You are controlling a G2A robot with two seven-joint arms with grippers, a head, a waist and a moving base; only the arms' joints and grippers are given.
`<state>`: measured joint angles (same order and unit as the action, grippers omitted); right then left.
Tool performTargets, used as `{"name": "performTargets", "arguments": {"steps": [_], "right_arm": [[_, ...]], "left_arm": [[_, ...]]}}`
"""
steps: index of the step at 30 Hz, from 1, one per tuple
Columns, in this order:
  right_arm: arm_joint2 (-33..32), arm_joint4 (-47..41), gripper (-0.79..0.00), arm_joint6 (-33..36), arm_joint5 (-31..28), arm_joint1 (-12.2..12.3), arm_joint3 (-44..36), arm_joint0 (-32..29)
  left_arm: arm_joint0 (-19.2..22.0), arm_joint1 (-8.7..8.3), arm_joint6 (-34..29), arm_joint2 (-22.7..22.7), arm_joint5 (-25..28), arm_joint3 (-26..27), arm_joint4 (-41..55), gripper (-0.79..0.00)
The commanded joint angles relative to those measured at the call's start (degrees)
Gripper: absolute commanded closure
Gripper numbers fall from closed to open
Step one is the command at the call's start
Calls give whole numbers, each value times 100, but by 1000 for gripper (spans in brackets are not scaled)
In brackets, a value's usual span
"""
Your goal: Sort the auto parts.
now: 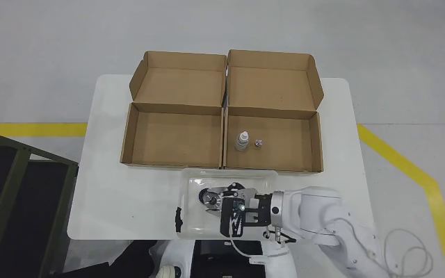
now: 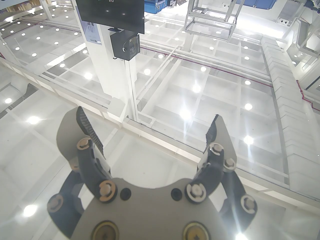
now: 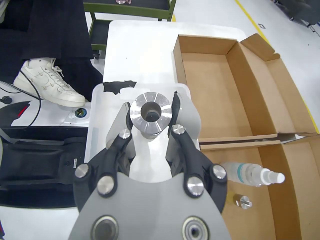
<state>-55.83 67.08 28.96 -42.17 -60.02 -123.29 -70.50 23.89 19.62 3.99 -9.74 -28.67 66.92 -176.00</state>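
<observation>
My right claw (image 3: 151, 102) is closed snugly on the slotted metal collet (image 3: 161, 109) above the clear tray (image 3: 96, 106), so I judge the pick is made; next I must carry it to a cardboard box (image 3: 220, 101) just beyond the tray.

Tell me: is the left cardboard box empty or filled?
Empty: the left cardboard box shows only bare brown floor; the spray bottle and small metal part sit in the other box.
</observation>
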Motion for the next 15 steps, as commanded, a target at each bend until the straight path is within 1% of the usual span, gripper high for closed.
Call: {"name": "performTargets", "arguments": {"steps": [1,15], "right_arm": [[-24,-65,0,-112,46,-8,-46,38],[-364,-741,0,-671,428,-65,-325,391]], "left_arm": [[0,0,0,0,0,0,0,-785],[0,0,0,0,0,0,0,-785]]}}
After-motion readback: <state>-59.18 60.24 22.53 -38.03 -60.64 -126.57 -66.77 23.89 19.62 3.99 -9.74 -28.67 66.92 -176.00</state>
